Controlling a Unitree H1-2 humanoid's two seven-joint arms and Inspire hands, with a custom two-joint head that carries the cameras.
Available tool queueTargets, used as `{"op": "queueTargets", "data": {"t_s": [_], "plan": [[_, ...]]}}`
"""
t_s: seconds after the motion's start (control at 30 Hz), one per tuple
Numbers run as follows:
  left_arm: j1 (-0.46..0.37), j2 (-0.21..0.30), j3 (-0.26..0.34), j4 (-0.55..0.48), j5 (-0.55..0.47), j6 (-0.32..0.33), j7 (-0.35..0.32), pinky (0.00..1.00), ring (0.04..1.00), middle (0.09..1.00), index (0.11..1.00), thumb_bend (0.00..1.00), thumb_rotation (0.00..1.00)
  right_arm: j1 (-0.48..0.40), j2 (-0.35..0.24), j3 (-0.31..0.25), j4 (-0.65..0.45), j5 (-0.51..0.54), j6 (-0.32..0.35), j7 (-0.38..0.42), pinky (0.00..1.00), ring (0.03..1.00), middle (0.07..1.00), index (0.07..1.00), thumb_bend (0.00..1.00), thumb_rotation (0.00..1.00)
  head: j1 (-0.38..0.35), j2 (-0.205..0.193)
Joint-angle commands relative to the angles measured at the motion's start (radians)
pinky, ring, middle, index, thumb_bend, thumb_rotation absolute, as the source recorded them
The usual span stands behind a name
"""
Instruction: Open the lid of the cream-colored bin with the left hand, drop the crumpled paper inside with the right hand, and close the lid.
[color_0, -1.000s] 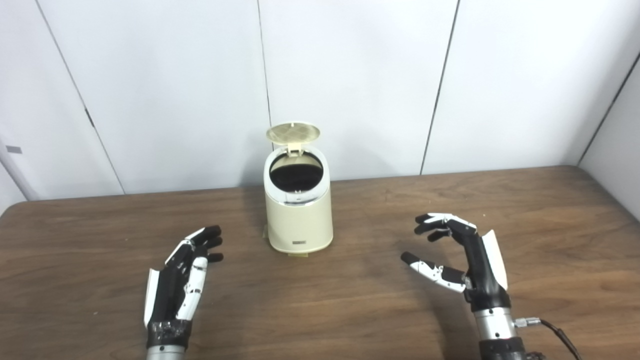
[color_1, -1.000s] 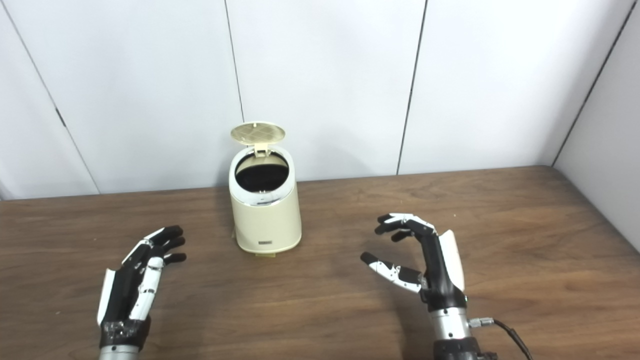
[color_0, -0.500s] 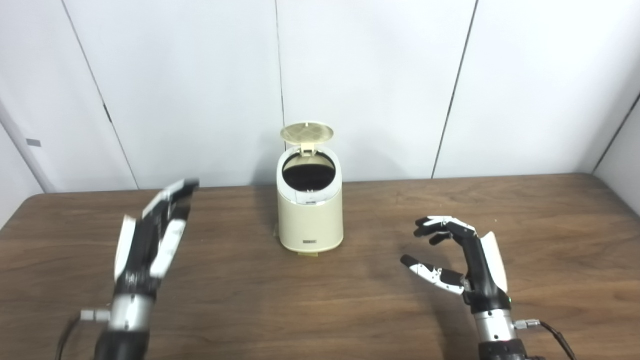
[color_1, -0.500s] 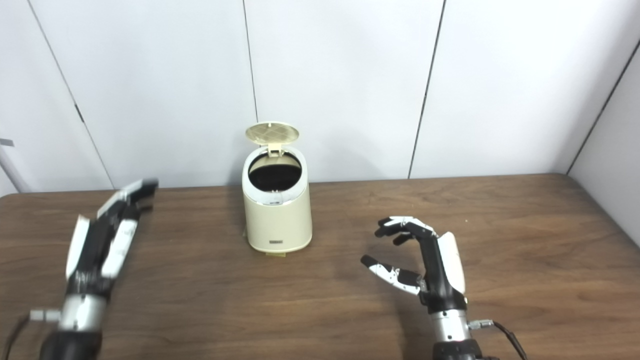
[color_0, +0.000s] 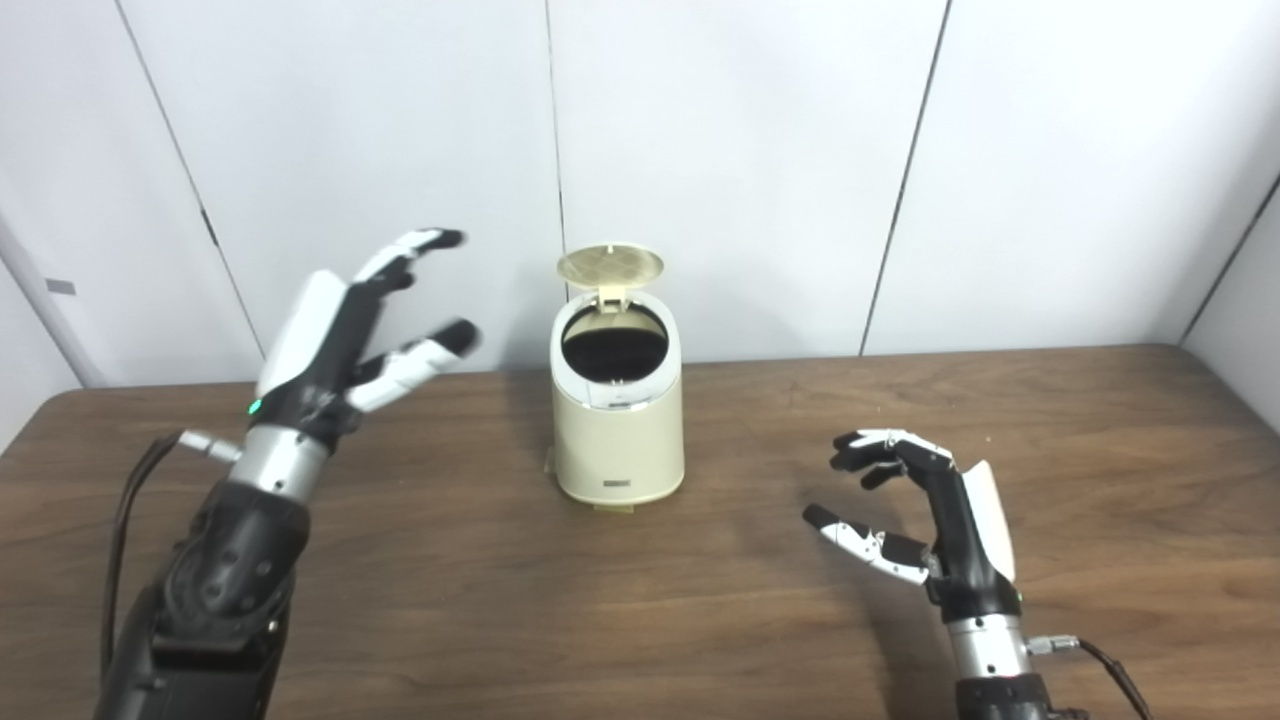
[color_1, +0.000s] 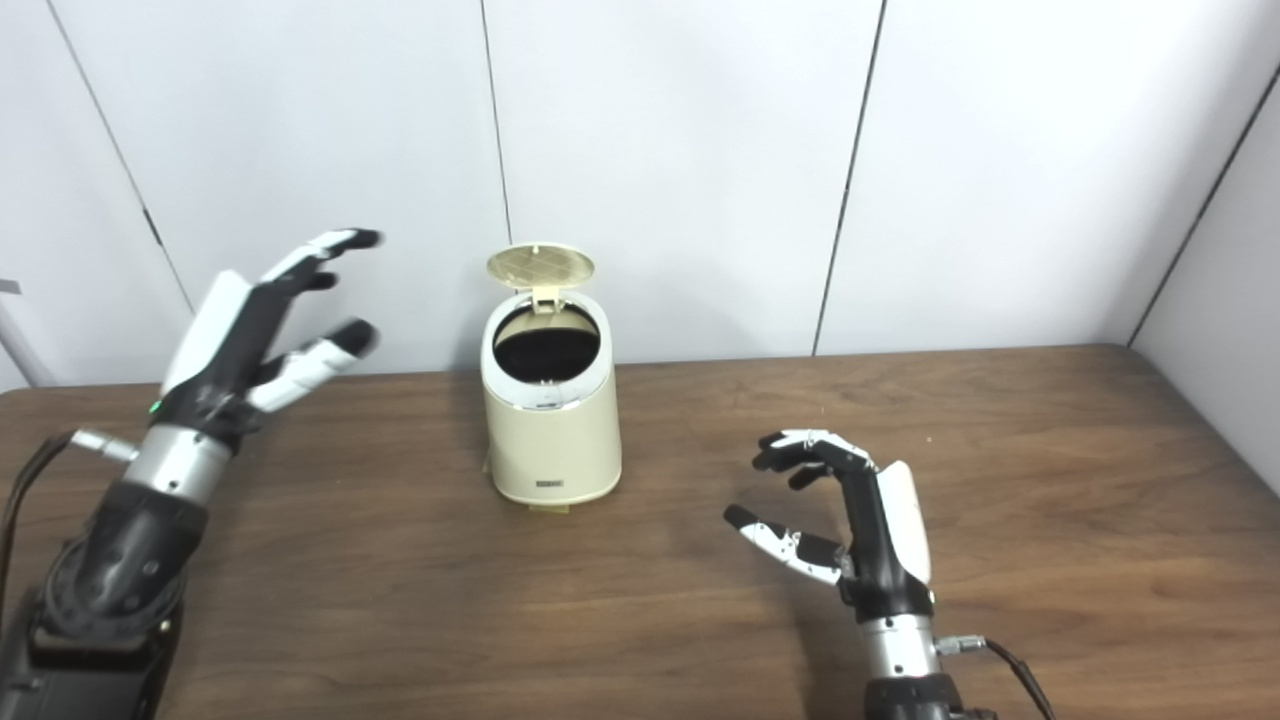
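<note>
The cream-colored bin (color_0: 617, 420) is standing mid-table (color_0: 1100, 450), its lid (color_0: 610, 265) tipped up. At nine o'clock, the left hand (color_0: 345, 330) is hovering raised, fingers spread, empty. At four o'clock, the right hand (color_0: 925, 515) is hanging low, fingers curled apart, empty.

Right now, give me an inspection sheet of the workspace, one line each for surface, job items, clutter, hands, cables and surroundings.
Surface: brown wooden table, bare wood around the bin.
Job's things: cream-colored bin stands upright near the back edge; its lid is tipped up at the rear hinge, dark opening exposed. Crumpled paper: nothing seen.
Clutter: nothing seen.
Hands: left hand raised in the air to the left of the bin, fingers apart, holding nothing; right hand low over the table to the right, fingers curled but apart, holding nothing.
Cables: black cable along the left forearm; another at the right wrist.
Surroundings: white wall panels with dark seams.
</note>
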Motion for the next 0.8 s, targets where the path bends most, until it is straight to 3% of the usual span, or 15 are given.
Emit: {"op": "queueTargets", "data": {"t_s": [0.0,0.1,0.27,0.43,0.77], "plan": [[-0.067,0.020,-0.026,-0.043,0.065,0.010,-0.014,0.94,0.989,0.966,0.940,1.00,0.88,0.021,0.011,0.009,0.076,-0.001,-0.034,-0.020,0.46,0.574,0.629,0.495,0.48,0.14,0.000,-0.002],[-0.101,0.028,-0.074,-0.037,0.154,0.016,-0.036,0.93,0.999,0.978,0.955,1.00,0.88,0.017,0.005,0.012,0.087,-0.006,-0.036,-0.022,0.46,0.573,0.629,0.495,0.48,0.14,0.000,-0.010],[-0.177,0.033,-0.164,-0.012,0.346,0.002,-0.055,0.99,1.000,0.973,0.954,1.00,0.81,0.011,-0.001,0.016,0.111,0.005,-0.049,-0.024,0.47,0.578,0.628,0.495,0.48,0.14,0.005,-0.020],[-0.250,0.008,-0.227,0.040,0.483,0.017,-0.082,1.00,1.000,0.997,0.985,1.00,0.88,0.004,-0.008,0.021,0.142,0.010,-0.060,-0.028,0.48,0.584,0.632,0.495,0.48,0.14,0.013,-0.037],[-0.329,-0.075,-0.207,0.145,0.515,0.032,-0.036,1.00,1.000,0.985,0.978,1.00,0.92,-0.001,-0.006,0.029,0.183,0.015,-0.077,-0.039,0.45,0.566,0.630,0.495,0.48,0.14,0.015,-0.058]]}}
